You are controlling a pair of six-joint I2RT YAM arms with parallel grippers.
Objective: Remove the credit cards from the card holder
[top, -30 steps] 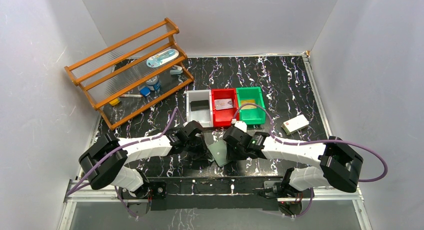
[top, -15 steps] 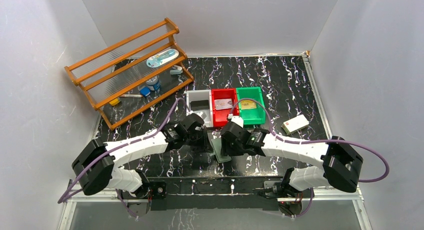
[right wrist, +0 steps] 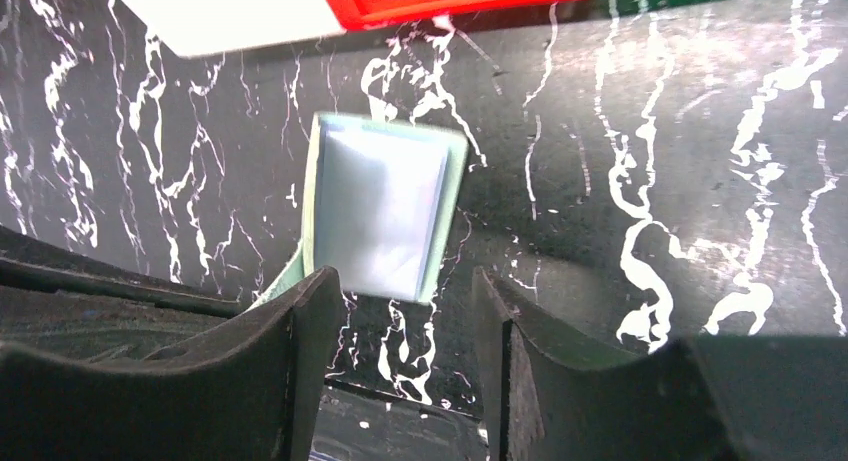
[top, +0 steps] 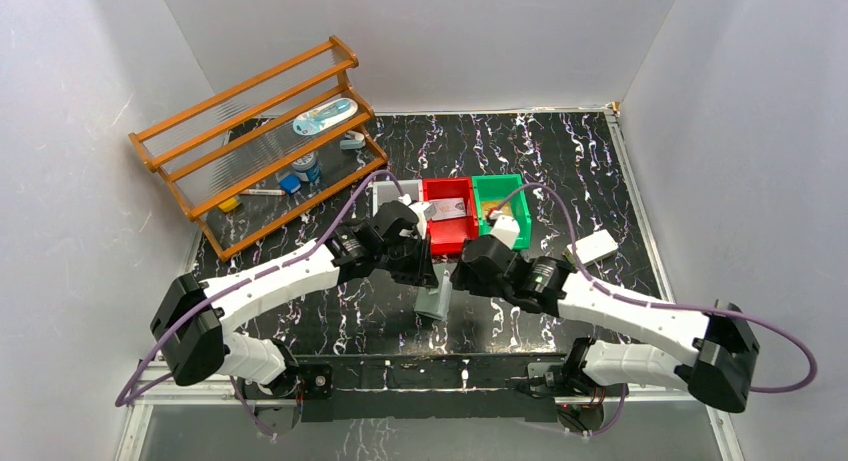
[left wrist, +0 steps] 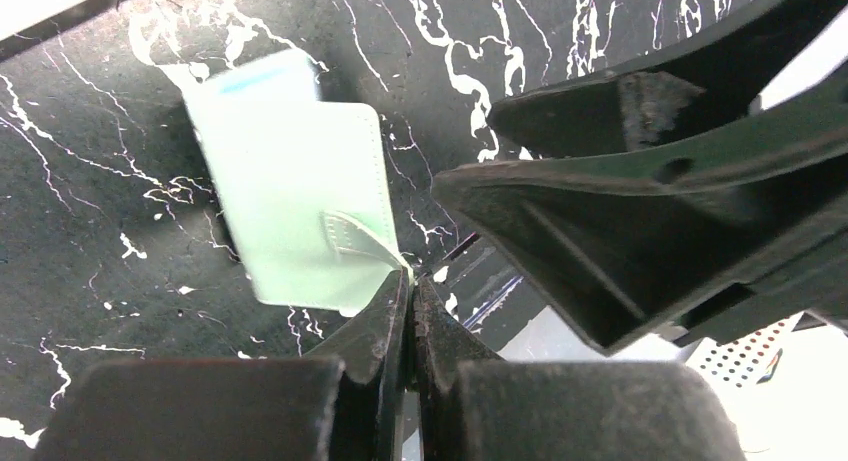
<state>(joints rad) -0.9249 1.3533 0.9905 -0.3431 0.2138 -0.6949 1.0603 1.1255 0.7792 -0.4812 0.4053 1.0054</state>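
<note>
The card holder (top: 434, 303), pale grey-green, hangs tilted in the air above the table's middle. My left gripper (top: 427, 272) is shut on the tip of its small side tab (left wrist: 356, 237), seen up close in the left wrist view (left wrist: 411, 281). My right gripper (top: 463, 278) is open just right of the card holder and holds nothing. In the right wrist view the card holder's glossy clear pocket (right wrist: 383, 216) faces that gripper (right wrist: 400, 306), beyond its fingertips. One pale printed credit card (top: 449, 208) lies in the red bin (top: 448, 239). I see no card in the pocket.
A white bin (top: 385, 192), the red bin and a green bin (top: 508, 193) stand in a row just behind the grippers. A white box with a red mark (top: 597, 246) lies at the right. An orange rack (top: 262, 141) with small items stands at the back left.
Both arms moved away from the near edge toward the bins. The left gripper shut on the holder's tab and raised it. The right gripper opened wider and let go of the holder.
</note>
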